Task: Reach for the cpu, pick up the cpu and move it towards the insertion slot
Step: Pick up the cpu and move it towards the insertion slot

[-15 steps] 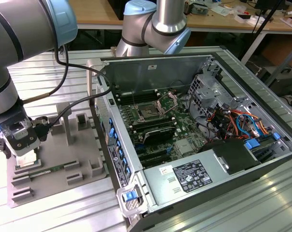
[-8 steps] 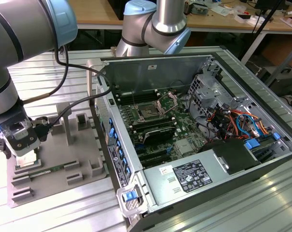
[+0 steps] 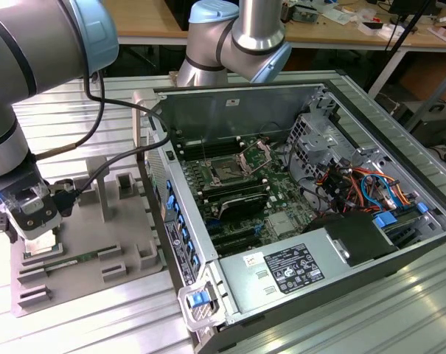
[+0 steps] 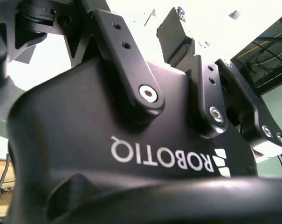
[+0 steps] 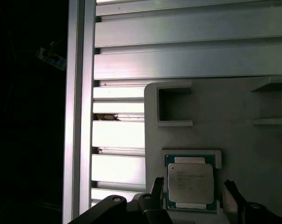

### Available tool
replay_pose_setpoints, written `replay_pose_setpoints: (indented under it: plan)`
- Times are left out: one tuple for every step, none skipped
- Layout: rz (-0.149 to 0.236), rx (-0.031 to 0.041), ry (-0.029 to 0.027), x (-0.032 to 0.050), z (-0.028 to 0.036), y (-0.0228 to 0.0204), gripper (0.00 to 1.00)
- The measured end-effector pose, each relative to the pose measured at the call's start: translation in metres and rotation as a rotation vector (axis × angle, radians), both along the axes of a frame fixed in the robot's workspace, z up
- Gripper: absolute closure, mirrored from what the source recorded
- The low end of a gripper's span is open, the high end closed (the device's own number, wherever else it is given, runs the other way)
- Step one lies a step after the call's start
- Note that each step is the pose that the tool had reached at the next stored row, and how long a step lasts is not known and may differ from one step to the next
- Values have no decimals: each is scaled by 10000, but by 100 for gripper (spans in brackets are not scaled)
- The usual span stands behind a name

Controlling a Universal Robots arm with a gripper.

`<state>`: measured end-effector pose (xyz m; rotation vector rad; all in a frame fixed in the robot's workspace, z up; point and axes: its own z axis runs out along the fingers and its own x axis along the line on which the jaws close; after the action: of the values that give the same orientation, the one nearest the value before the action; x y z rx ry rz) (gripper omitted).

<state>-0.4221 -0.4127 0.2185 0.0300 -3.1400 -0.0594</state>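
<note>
The cpu [image 5: 190, 183], a small square chip with a silvery top, lies flat in a raised holder on the grey tray [image 5: 243, 140]. In the first wrist view my gripper [image 5: 193, 189] is directly over it, open. One dark finger [image 5: 156, 185] stands on one side of the chip and the other finger [image 5: 229, 189] on the opposite side, both apart from it. In the exterior view the gripper [image 3: 37, 240] hangs low over the grey tray [image 3: 97, 236] at the exterior view's left, covering the chip. The insertion slot [image 3: 228, 171] sits in the green board inside the open computer case, its metal bracket [image 3: 256, 153] hinged up.
The open computer case [image 3: 296, 206] lies to the exterior view's right of the tray, its metal side wall [image 3: 171, 214] between tray and socket. Raised grey frames [image 3: 127, 184] stand on the tray. A green strip [image 3: 68, 259] lies by the gripper. Ribbed aluminium table [image 5: 178, 51] surrounds the tray.
</note>
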Motion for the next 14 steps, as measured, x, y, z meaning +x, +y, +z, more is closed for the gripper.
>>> replay_pose_setpoints:
  plan:
    - [0, 0, 1, 0, -2, 0, 40]
    - [0, 0, 0, 0, -6, 0, 40]
    - [0, 0, 0, 0, -9, 0, 40]
    - [0, 0, 0, 0, -13, 0, 40]
    - [0, 0, 0, 0, -16, 0, 40]
    - [0, 0, 0, 0, -18, 0, 40]
    - [0, 0, 1, 0, -20, 0, 40]
    - [0, 0, 0, 0, -24, 0, 40]
    - [0, 0, 0, 0, -27, 0, 40]
    - [0, 0, 0, 0, -31, 0, 40]
    - [0, 0, 0, 0, -34, 0, 40]
    - [0, 0, 0, 0, -37, 0, 40]
    - [0, 1, 0, 0, -42, 0, 40]
    - [0, 0, 1, 0, -46, 0, 40]
